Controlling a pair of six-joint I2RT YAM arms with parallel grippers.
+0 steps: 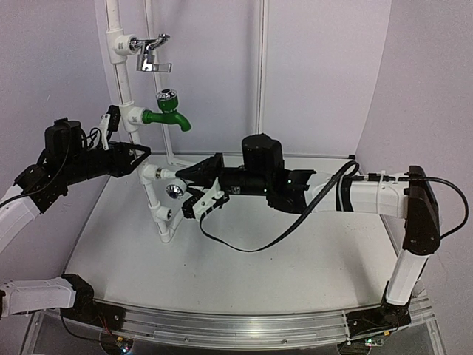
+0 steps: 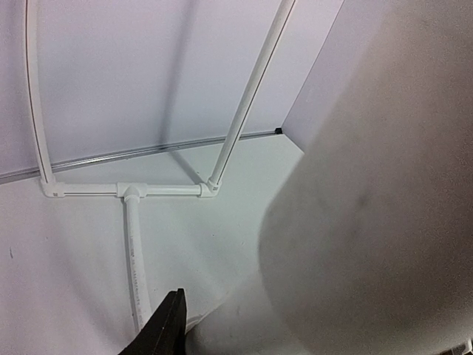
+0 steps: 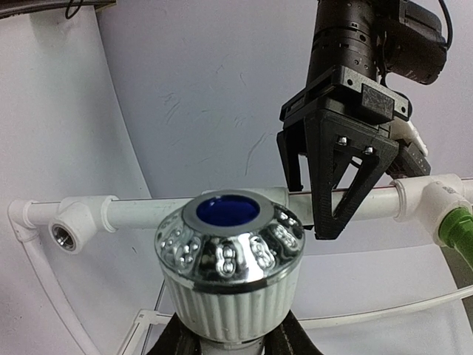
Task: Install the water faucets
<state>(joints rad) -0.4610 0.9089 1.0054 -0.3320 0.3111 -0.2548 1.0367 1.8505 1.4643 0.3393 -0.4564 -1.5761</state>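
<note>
Arms are bolted to a metal rail (image 1: 236,325) at the near edge of the white tabletop (image 1: 310,259). The tabletop is smooth and plain. A black cable (image 1: 251,248) from the right arm hangs in a loop over it.

Further in, the right gripper (image 1: 185,194) is clenched on a faucet (image 3: 229,251). The faucet has a ribbed white body and a shiny round knob with a blue spot in the middle. It is up off the tabletop, just beside the white pipe frame (image 3: 148,212), about halfway up. I cannot tell if it touches the frame. One round hole (image 3: 65,235) in the frame is open.

The left gripper (image 1: 143,161) is clamped on a pipe of the frame, just past the faucet. Higher on the frame sits a green tap (image 1: 168,112). A chrome tap (image 1: 151,53) with a lever is at the top.

Behind it all, pale walls (image 1: 332,74) meet in a corner. Thin white poles (image 1: 260,66) stand up in front of them.
</note>
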